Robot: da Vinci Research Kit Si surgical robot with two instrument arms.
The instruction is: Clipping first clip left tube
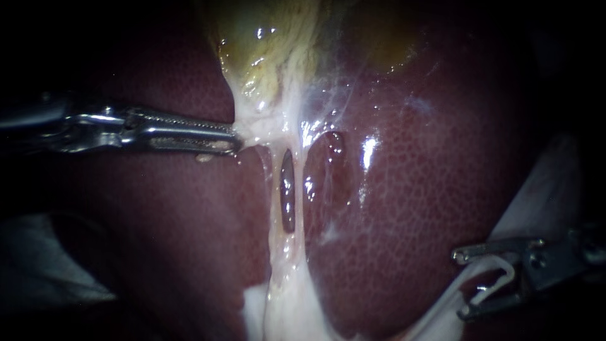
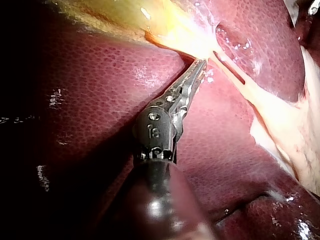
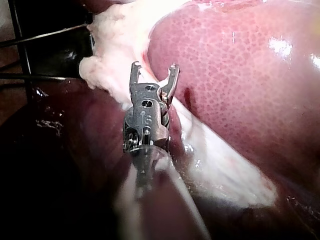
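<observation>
tissue (image 1: 260, 125) below gallbladder (image 1: 265, 38) clamped by left instrument (image 1: 235, 140); right instrument (image 1: 459, 284) gapes beside liver (image 1: 410, 189).

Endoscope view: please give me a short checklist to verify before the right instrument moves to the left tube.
1. Grip: left instrument shut on pale tissue, ok.
2. Exposure: left tube stands clear, a gap beside it, ok.
3. Jaws of right instrument open, ok.
4. A clip shows between them, ok.
5. Jaws around left tube: not ok, they are far off, beside the liver.
6. Space behind the tube: cannot tell.
</observation>
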